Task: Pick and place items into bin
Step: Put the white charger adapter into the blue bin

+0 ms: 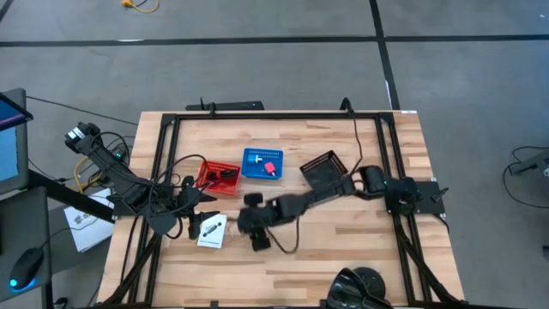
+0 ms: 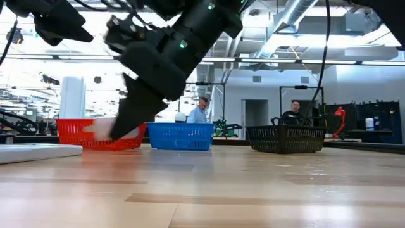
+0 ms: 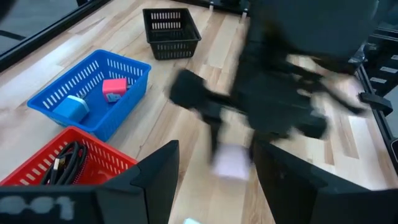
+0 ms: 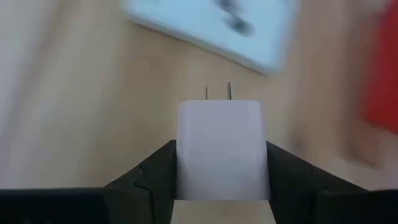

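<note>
My right gripper (image 1: 257, 237) reaches across the table's middle, slanting down, and is shut on a pale cube with two metal prongs (image 4: 219, 149). The white card packet (image 1: 211, 232) lies flat on the table just beyond it, also the white card packet (image 4: 211, 28). My left gripper (image 1: 204, 215) hovers open beside the red basket (image 1: 219, 178), its fingers (image 3: 155, 180) apart. The blue basket (image 3: 93, 93) holds a pink cube (image 3: 114, 89) and a blue cube (image 3: 71, 107). Dark cord (image 3: 68, 163) lies in the red basket. My right gripper pinches the pale cube by two opposite side faces (image 4: 186, 155), one finger (image 4: 155, 177) on each. The fingers slant down from the table's right side. The prongs (image 4: 217, 90) point away from the gripper, toward the card packet. Whether the cube rests on the table I cannot tell.
Three perforated baskets stand in a row toward the far side: red, blue (image 1: 262, 163) and black (image 1: 324, 169). A black frame rail (image 1: 274, 116) runs around the table. People sit in the room beyond (image 2: 201, 109). Bare wood lies toward the near edge.
</note>
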Controlling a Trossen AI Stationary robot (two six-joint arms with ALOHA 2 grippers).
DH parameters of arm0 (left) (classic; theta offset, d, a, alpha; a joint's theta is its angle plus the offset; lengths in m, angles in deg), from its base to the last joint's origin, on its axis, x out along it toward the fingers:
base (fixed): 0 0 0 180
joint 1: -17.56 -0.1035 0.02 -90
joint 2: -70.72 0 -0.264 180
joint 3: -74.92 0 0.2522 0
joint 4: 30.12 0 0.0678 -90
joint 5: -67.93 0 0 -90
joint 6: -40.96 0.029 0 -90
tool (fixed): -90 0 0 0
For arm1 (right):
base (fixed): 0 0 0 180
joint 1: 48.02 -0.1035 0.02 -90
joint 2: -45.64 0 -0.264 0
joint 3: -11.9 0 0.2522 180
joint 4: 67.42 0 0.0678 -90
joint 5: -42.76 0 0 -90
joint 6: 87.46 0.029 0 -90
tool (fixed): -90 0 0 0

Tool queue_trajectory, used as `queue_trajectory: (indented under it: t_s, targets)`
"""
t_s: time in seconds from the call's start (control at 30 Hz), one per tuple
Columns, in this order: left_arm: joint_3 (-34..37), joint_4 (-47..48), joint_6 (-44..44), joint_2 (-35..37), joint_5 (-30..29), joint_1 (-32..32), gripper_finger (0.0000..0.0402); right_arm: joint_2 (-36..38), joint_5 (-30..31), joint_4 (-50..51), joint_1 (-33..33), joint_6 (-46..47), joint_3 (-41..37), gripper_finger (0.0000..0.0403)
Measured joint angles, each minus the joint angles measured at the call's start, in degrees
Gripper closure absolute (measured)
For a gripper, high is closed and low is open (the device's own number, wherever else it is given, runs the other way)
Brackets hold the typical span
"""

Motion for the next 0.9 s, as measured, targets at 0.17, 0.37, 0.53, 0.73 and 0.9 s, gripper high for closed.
queue_trajectory:
  t_s: [0.17,0.37,0.53,0.73,0.9]
  targets:
    - [0.0,0.0,0.5,0.0,-0.1,0.0,0.0206,3.4,2.1,7.4,4.2,-0.8,0.0,0.0207]
    - [0.0,0.0,1.2,0.0,-0.3,0.0,0.0206,8.2,5.1,13.7,9.6,-2.9,0.0,0.0218]
    - [0.0,0.0,1.6,0.0,-2.7,0.0,0.0206,11.4,5.6,13.5,16.0,-4.5,0.1,0.0206]
    - [0.0,0.0,2.6,0.0,-3.2,0.0,0.0206,11.7,-1.4,13.2,22.6,-2.5,0.1,0.0205]
    - [0.0,0.1,2.6,0.0,-5.2,0.0,0.0206,9.5,-5.1,13.8,24.1,-4.1,-0.1,0.0218]
